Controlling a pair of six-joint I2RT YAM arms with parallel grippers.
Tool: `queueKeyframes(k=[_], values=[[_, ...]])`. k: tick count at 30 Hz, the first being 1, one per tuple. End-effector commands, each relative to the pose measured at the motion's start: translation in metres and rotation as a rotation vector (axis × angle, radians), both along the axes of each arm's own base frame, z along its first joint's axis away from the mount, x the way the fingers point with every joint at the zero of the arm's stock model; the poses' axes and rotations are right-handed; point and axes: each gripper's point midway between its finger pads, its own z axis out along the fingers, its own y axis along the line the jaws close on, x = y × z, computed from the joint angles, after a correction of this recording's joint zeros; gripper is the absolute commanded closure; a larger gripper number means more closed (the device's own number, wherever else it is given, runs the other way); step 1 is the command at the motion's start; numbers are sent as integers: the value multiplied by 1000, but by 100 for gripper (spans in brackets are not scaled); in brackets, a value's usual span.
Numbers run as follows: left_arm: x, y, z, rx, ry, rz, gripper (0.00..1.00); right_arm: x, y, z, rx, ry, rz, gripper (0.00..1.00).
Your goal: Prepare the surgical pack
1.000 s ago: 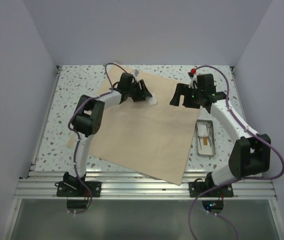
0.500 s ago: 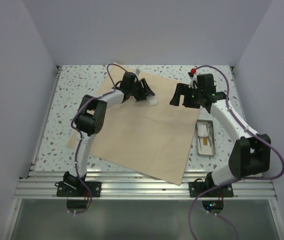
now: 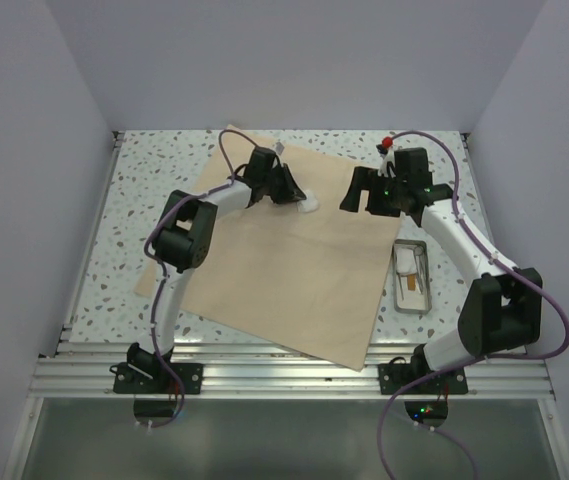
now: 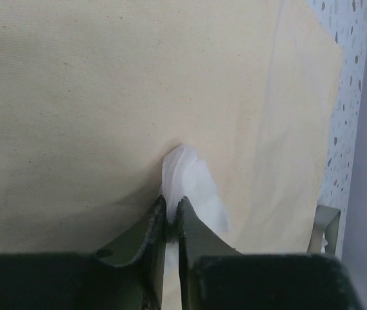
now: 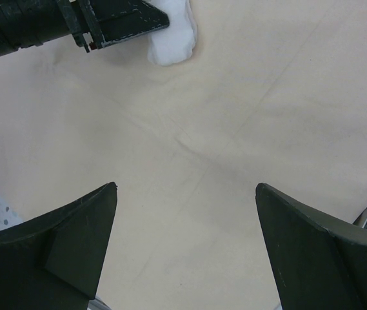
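A small metal tray (image 3: 413, 309) with instruments in it sits on the table (image 3: 154, 170) just off the cloth's 3 o'clock edge. A white gauze wad (image 4: 193, 187) lies on the cloth toward 12 o'clock, pinched in the closed left claw (image 4: 172, 210), while the right claw (image 5: 185, 188) hangs wide open and empty over the 1 o'clock part. The tan cloth (image 3: 284, 270) lies flat and unfolded across the middle of the table, roughly square with no clear long side, skewed so one corner points to 11 o'clock and the opposite one to 5 o'clock. The table is white with dark speckles, boxed in by plain pale walls (image 3: 294, 60).
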Motion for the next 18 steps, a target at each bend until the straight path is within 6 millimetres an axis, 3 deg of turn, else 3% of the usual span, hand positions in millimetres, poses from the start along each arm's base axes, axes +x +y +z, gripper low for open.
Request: queueKeyframes(k=[1, 3, 9, 10, 12, 14, 15, 16, 17, 18], values=[[3, 1, 4, 23, -39, -12, 88, 4, 6, 2, 18, -18, 22, 8], [5, 3, 11, 20, -54, -10, 99, 4, 6, 2, 18, -18, 24, 8], [5, 4, 53, -13, -155, -42, 100, 4, 7, 3, 18, -10, 32, 7], [4, 4, 72, -27, -189, -48, 100, 3, 8, 3, 19, -8, 39, 7], [-1, 3, 87, -46, -225, -69, 100, 2, 10, 4, 28, -5, 53, 7], [-12, 4, 108, -66, -262, -98, 100, -1, 15, 7, 42, -1, 80, 7], [-19, 6, 107, -63, -257, -110, 100, -3, 20, 6, 46, 2, 103, 7], [-24, 7, 124, -70, -289, -124, 100, -6, 24, 8, 60, 7, 126, 7], [-36, 8, 122, -79, -282, -153, 100, -11, 34, 11, 92, 12, 172, 7], [-43, 9, 141, -96, -320, -173, 100, -14, 41, 13, 111, 11, 208, 7]])
